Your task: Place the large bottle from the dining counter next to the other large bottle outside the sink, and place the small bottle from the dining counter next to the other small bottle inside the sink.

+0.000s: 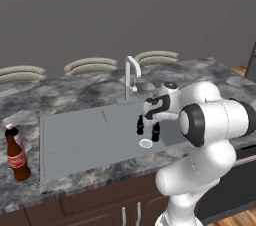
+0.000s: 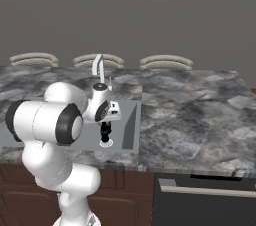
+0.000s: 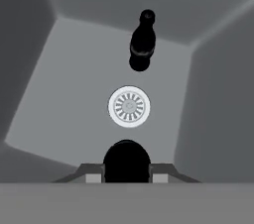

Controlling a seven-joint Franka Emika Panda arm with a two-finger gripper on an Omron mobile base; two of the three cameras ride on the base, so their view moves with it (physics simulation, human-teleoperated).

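**A:** What takes up most of the scene?

**B:** The counter [image 1: 80, 92], a marbled grey slab on brown cabinets [image 1: 95, 210]. Three curved stool backs [image 1: 91, 65] show behind its far edge.

**A:** And the sink?

**B:** The sink [image 1: 65, 140] is sunk into the counter. Its ridged drainboard is on the left in the left base view, and the basin is on the right. The white faucet [image 1: 132, 76] rises from the far rim and arches over the basin.

**A:** Where is the arm?

**B:** The arm [image 1: 212, 120] reaches forward and bends down, with its hand low over the basin.

**A:** Where is the cola bottle?

**B:** The cola bottle [image 1: 16, 154] stands upright on the counter, left of the drainboard and near the front edge. It is well apart from the arm.

**A:** What about the small bottles?

**B:** Both are dark and both are inside the basin. The held bottle [image 3: 126, 161] sits right under the hand, and the hand view looks straight down on its round top. The other bottle [image 3: 142, 42] stands free beyond the drain, well clear of the hand.

**A:** What is the gripper doing?

**B:** The gripper [image 3: 126, 173] is clamped on the held bottle, with one of its fingers [image 3: 161, 172] pressed against each side. I cannot tell whether that bottle's base touches the basin floor.

**A:** And the drain?

**B:** In the hand view the drain [image 3: 129, 106], a round white grate, lies between the two small bottles and touches neither.
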